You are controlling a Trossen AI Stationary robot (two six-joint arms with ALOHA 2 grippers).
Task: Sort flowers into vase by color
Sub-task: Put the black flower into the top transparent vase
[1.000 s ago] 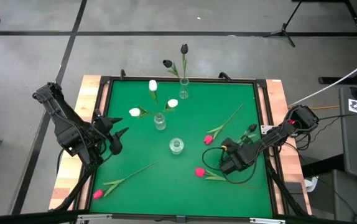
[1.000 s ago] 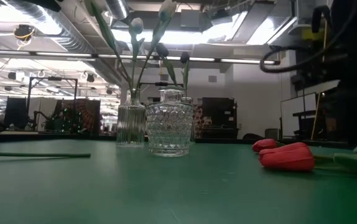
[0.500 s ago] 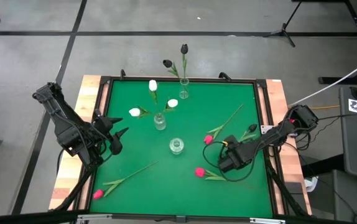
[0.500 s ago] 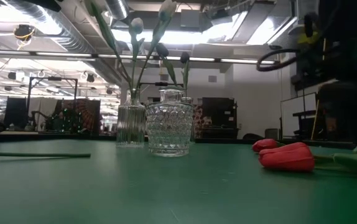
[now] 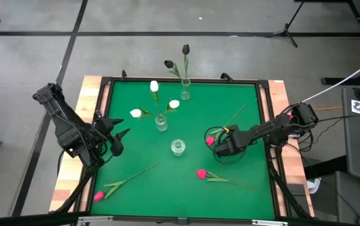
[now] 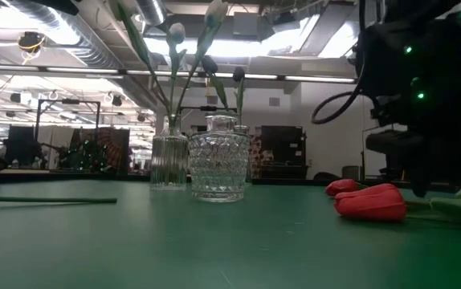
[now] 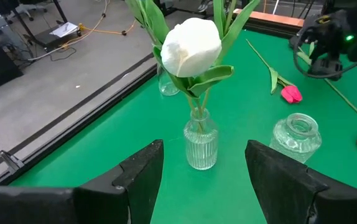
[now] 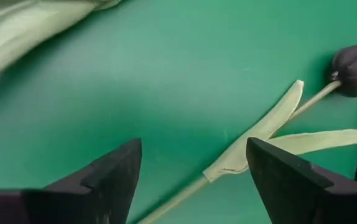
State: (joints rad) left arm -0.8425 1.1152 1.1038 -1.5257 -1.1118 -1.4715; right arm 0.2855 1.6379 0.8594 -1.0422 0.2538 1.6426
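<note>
The right gripper (image 5: 221,143) is now found nearer the table centre than half a second ago: it has been carried from beside the lower pink tulip (image 5: 201,173) up to the pink tulip (image 5: 211,141) lying right of the empty jar (image 5: 177,147). This is read as a reach toward the black tulip, the next one to be sorted; nothing has yet been lifted.

In the right wrist view the fingers (image 8: 97,180) are seen spread wide with a tulip stem lying ungripped between them, so the gripper is released and holds nothing. A pale leaf and stem (image 8: 253,140) lie just ahead, with a dark tulip head (image 8: 356,68) at the edge of that view.

The left gripper (image 5: 118,139) waits over the table's left side, unchanged; its fingers (image 7: 144,171) are parted and empty, pointed at the white-tulip vase (image 7: 201,146).

Flower positions:
- three white tulips (image 5: 154,86) in the ribbed vase;
- two black tulips (image 5: 185,49) in the far vase (image 5: 185,94);
- a third pink tulip (image 5: 98,196) lies near the front left corner.

The jar appears reserved for pink.
</note>
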